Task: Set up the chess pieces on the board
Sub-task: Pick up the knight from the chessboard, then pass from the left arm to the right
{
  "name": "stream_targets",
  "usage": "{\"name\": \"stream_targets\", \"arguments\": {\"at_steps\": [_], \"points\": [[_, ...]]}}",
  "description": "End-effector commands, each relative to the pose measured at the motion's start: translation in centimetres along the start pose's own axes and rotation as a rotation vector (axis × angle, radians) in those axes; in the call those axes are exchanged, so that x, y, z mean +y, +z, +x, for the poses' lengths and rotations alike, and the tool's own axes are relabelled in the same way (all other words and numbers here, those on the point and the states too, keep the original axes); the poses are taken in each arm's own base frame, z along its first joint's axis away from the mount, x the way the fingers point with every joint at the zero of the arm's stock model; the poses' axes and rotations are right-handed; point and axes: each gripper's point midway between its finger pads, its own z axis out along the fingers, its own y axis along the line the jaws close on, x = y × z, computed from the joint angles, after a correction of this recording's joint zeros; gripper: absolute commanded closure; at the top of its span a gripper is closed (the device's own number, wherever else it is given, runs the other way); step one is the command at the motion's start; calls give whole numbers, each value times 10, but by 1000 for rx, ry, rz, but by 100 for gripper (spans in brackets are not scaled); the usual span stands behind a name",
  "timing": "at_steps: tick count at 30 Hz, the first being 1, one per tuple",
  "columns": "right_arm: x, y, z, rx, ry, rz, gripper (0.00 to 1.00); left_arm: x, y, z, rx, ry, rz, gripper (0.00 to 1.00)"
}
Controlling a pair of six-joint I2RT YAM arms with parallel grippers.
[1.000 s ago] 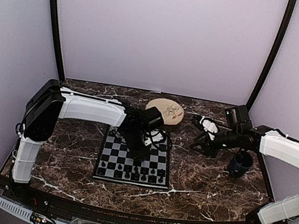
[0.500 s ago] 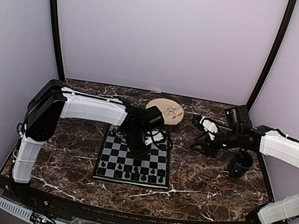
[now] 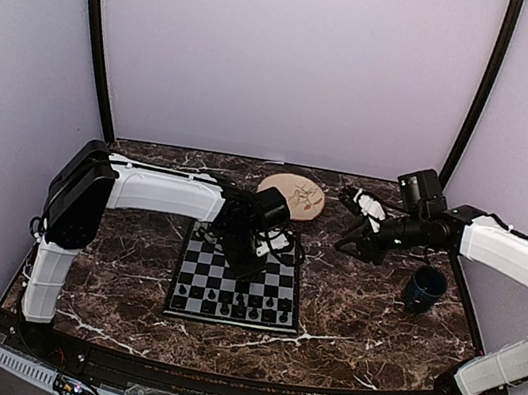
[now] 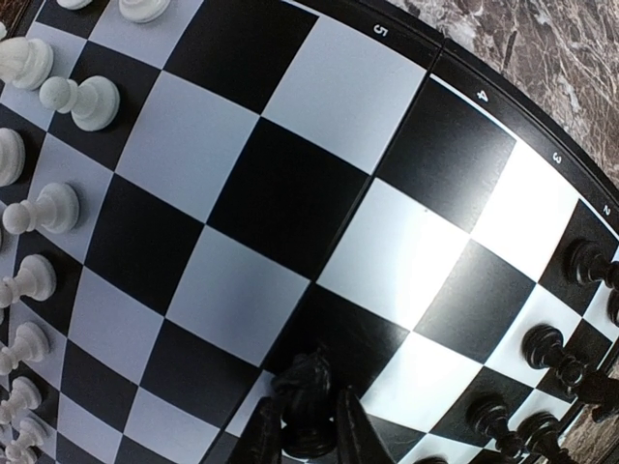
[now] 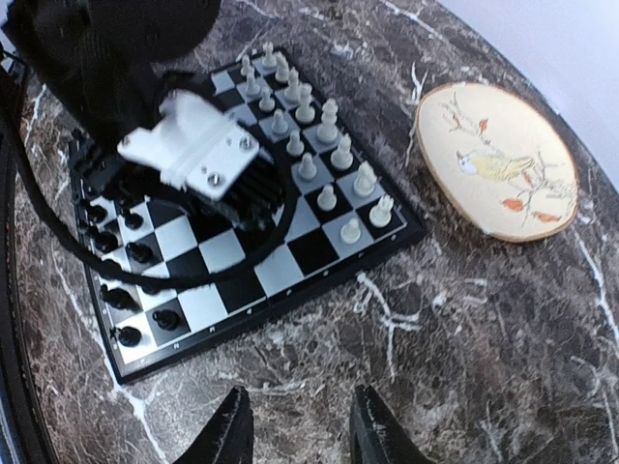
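Note:
The board (image 3: pixel 193 273) lies at the table's centre, with black chess pieces (image 3: pixel 226 301) along its near rows and white chess pieces (image 5: pixel 309 135) along the far rows. My left gripper (image 4: pixel 308 437) hangs low over the board's middle (image 4: pixel 280 193). It is shut on a black knight (image 4: pixel 309 391) that stands between its two fingers. More white pieces (image 4: pixel 82 100) show at the left of that view and black pieces (image 4: pixel 546 348) at the right. My right gripper (image 5: pixel 295 425) is open and holds nothing, above bare marble to the right of the board (image 5: pixel 319 280).
A round beige plate (image 3: pixel 292 194) with a bird drawing lies behind the board and also shows in the right wrist view (image 5: pixel 498 159). A dark blue mug (image 3: pixel 424 286) stands at the right. The left arm's cable (image 5: pixel 193 275) loops over the board.
The left gripper's fingers have come together on the black knight. The right arm has lifted and drawn back a little; the board and its pieces have not moved.

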Motion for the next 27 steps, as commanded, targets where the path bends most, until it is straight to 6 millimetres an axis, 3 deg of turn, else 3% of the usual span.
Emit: {"name": "stream_targets", "arguments": {"at_steps": [1, 6, 9, 14, 20, 27], "points": [[-5, -18, -46, -79, 26, -26, 65, 1, -19, -9, -73, -4, 9, 91], [-13, -20, -80, -113, 116, -67, 64, 5, -48, -32, -258, -54, -4, 91], [-30, -20, -100, -124, 183, -42, 64, 8, -66, -41, -394, -100, -11, 91], [-45, -6, -113, -116, 314, -100, 62, 1, -106, -55, -647, -127, 38, 90], [-1, 30, -111, -55, 424, -444, 57, -7, -129, -56, -787, -111, 80, 88], [43, 56, -111, -6, 488, -631, 55, -10, -134, -56, -803, -100, 95, 87]]}}
